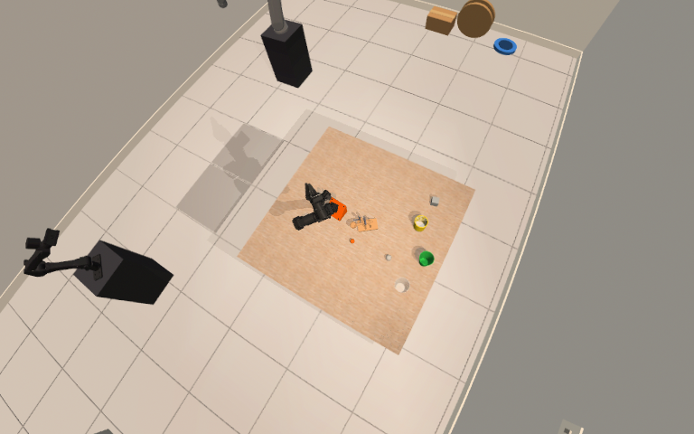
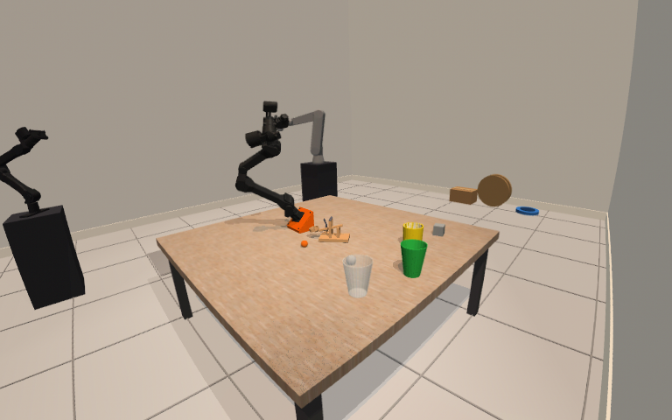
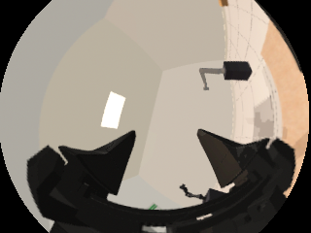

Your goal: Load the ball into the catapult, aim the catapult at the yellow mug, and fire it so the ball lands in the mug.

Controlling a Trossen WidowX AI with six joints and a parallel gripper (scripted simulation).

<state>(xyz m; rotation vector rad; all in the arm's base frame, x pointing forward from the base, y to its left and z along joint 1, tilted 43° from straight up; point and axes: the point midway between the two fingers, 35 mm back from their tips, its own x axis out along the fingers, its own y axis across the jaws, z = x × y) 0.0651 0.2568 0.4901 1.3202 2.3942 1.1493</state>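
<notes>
A small orange ball (image 1: 351, 240) (image 2: 304, 243) lies on the wooden table (image 1: 340, 306) (image 2: 277, 322), just in front of the wooden catapult (image 1: 362, 221) (image 2: 334, 234). The yellow mug (image 1: 420, 222) (image 2: 412, 230) stands upright to the right of the catapult. My arm rises from its orange base (image 1: 339, 209) (image 2: 302, 220) beside the catapult. My gripper (image 1: 309, 189) (image 2: 269, 106) (image 3: 167, 133) is open and empty, raised high above the table and pointing away from it towards the wall. None of the task objects shows in the wrist view.
A green cup (image 1: 426, 259) (image 2: 413, 258), a clear cup (image 1: 401, 285) (image 2: 357, 276), a white ball (image 1: 387, 257) (image 2: 350, 259) and a grey cube (image 1: 434, 200) (image 2: 437, 229) stand on the table. Two other arms on black pedestals (image 1: 119, 271) (image 2: 318, 179) stand on the floor.
</notes>
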